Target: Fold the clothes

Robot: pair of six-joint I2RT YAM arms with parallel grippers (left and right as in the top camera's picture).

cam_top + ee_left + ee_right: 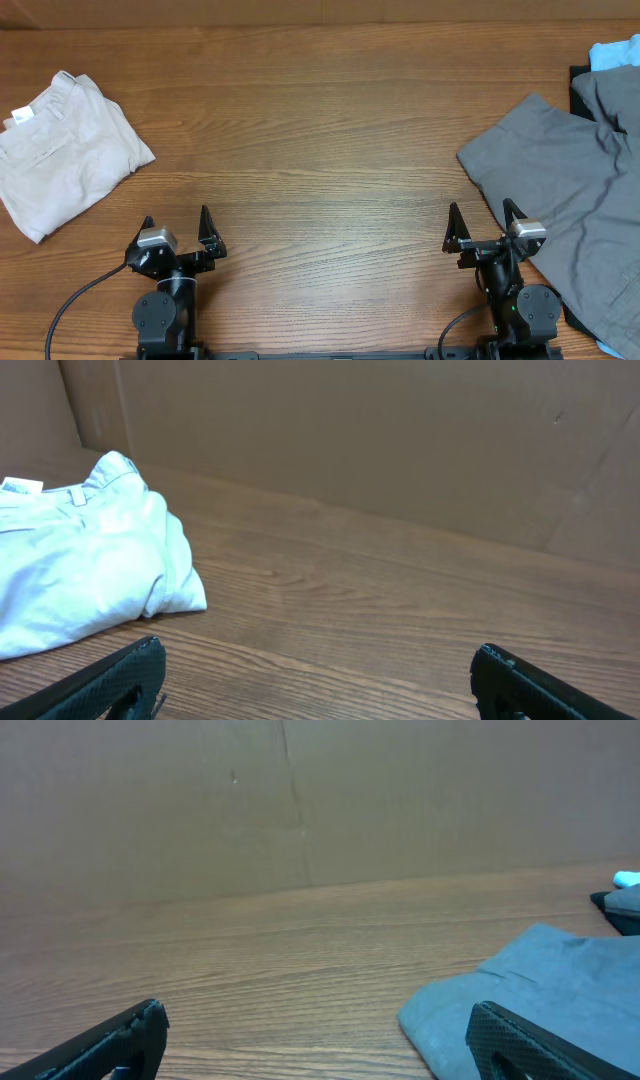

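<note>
The mid-grey shorts [565,195] lie spread and rumpled at the right edge of the wooden table, partly out of the overhead view. They also show in the right wrist view [520,985], low on the right. My right gripper [483,217] is open and empty at the front right, its right finger at the edge of the grey cloth [315,1040]. My left gripper [176,224] is open and empty at the front left, over bare wood [315,680].
Pale beige folded shorts [60,150] lie at the far left, also in the left wrist view [80,570]. A black garment [580,90] and a light blue item [615,52] sit at the back right corner. A brown wall [300,800] backs the table.
</note>
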